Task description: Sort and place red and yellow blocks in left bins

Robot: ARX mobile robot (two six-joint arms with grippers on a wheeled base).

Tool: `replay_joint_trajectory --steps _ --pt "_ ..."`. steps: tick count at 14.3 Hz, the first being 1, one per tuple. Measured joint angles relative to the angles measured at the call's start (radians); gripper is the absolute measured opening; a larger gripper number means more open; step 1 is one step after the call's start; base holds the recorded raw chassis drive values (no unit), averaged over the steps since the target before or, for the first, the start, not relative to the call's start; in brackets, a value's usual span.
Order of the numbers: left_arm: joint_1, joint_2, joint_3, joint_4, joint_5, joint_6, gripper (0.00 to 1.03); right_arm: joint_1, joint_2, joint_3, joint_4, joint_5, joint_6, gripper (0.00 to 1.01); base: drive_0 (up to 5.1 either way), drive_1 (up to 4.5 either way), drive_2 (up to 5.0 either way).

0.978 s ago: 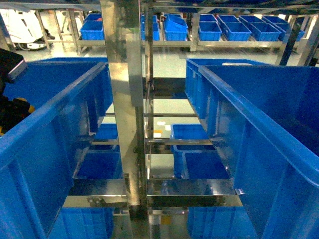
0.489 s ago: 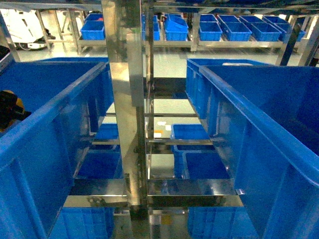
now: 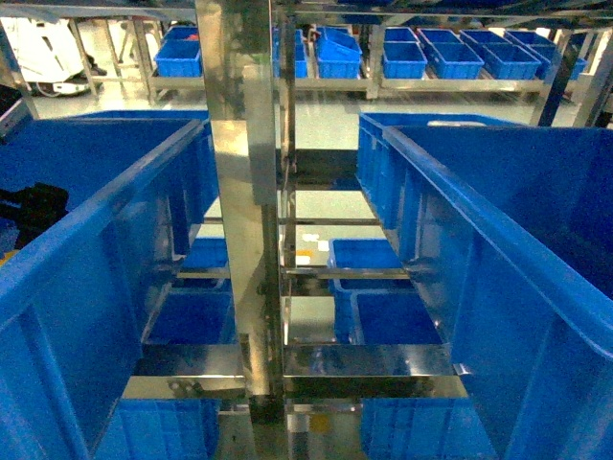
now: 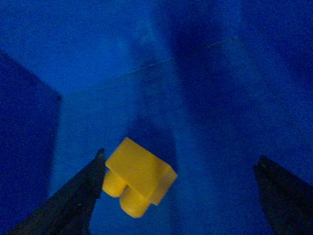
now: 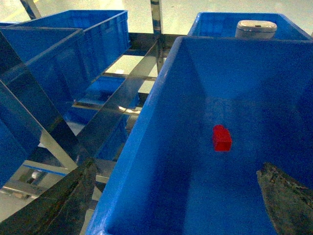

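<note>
From my head camera, the landmark is the tall polished steel post point(image 3: 239, 192) of the rack: to its left stands the large deep blue plastic crate point(image 3: 115, 206) with the thick rolled rim, and my left gripper point(image 3: 34, 206) shows only as a dark shape low inside that crate, at the far side from the post, because that is the bin it is serving. To the right of the post stands a second large blue crate point(image 3: 498, 249). In my left wrist view, the left gripper's dark fingers point(image 4: 73, 196) are spread wide and grip nothing; the glossy orange-yellow two-stud brick point(image 4: 139, 178) lies on the crate floor between them, close against the left finger, studs pointing toward the camera (I judge it delivered, since nothing holds it). In my right wrist view, my right gripper point(image 5: 171, 196) is likewise spread wide over the crate right of the post, and the small red one-stud brick point(image 5: 222, 138) sits alone on that floor, well apart from both fingers. That one is in the wrong bin for the task, I judge, so it needs picking next.
</note>
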Motion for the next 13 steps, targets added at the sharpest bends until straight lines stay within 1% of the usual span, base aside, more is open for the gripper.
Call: replay_joint_trajectory --steps 1,3,5,7,9,10,11,12,13 --pt "0.008 -0.1 -0.057 -0.028 0.053 -0.026 0.98 0.0 0.0 0.0 0.0 0.0 0.0 0.98 0.0 0.0 0.0" --pt "0.021 -0.213 -0.107 -0.064 0.077 -0.051 0.98 0.0 0.0 0.0 0.0 0.0 0.0 0.98 0.0 0.0 0.0" --pt "0.034 -0.307 -0.164 -0.116 0.124 -0.075 0.98 0.0 0.0 0.0 0.0 0.0 0.0 0.98 0.0 0.0 0.0" --pt "0.049 -0.375 -0.225 -0.154 0.154 -0.087 0.98 0.0 0.0 0.0 0.0 0.0 0.0 0.98 0.0 0.0 0.0" --pt "0.066 -0.479 -0.239 -0.192 0.159 -0.103 0.98 0.0 0.0 0.0 0.0 0.0 0.0 0.98 0.0 0.0 0.0" --pt "0.081 -0.555 -0.239 -0.22 0.164 -0.121 0.98 0.0 0.0 0.0 0.0 0.0 0.0 0.98 0.0 0.0 0.0" --pt "0.083 -0.615 -0.239 -0.249 0.167 -0.137 0.98 0.0 0.0 0.0 0.0 0.0 0.0 0.98 0.0 0.0 0.0" --pt "0.094 -0.758 -0.228 -0.36 0.203 -0.194 0.98 0.0 0.0 0.0 0.0 0.0 0.0 0.98 0.0 0.0 0.0" --pt "0.106 -0.809 -0.225 -0.413 0.215 -0.205 0.98 0.0 0.0 0.0 0.0 0.0 0.0 0.98 0.0 0.0 0.0"
